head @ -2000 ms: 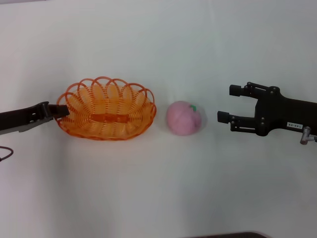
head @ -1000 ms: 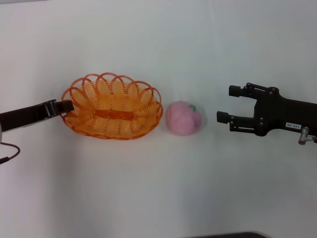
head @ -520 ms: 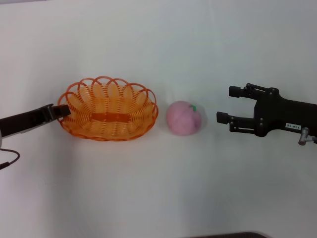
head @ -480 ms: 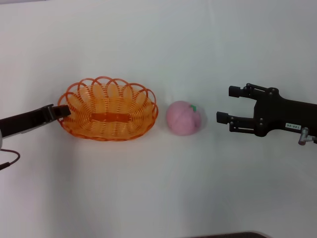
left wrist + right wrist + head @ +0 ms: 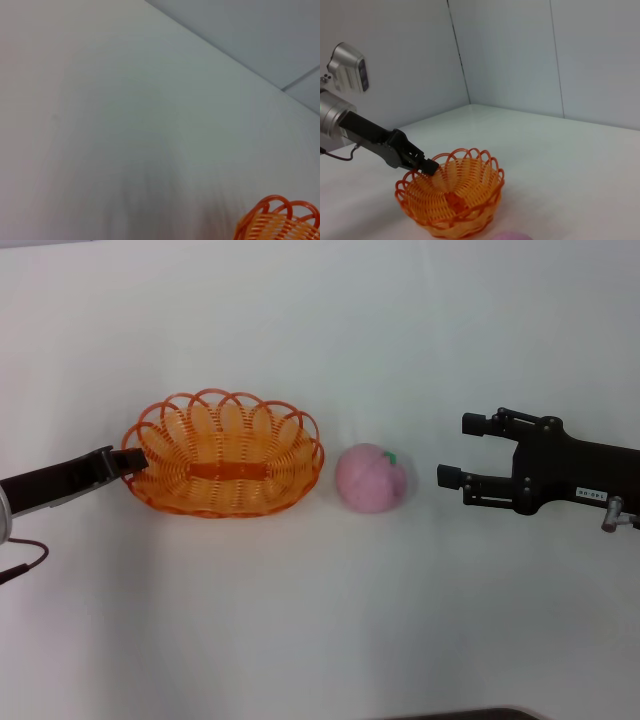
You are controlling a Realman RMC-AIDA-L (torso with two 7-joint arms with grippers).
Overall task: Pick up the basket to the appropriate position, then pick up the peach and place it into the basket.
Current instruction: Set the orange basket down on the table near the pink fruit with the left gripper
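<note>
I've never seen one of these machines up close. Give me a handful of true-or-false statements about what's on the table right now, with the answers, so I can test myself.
1. The round pink toy peach lies inside the oval orange woven basket. False: it sits on the white table beside the basket, on the side toward the right pincer.
2. The left pincer is closed on the basket's looped rim. True.
3. The right pincer is gripping the peach. False: it is open and apart from the peach.
4. The basket is empty. True.
5. The peach has a small green leaf on top. True.
6. The basket is turned upside down. False: its opening faces up.
</note>
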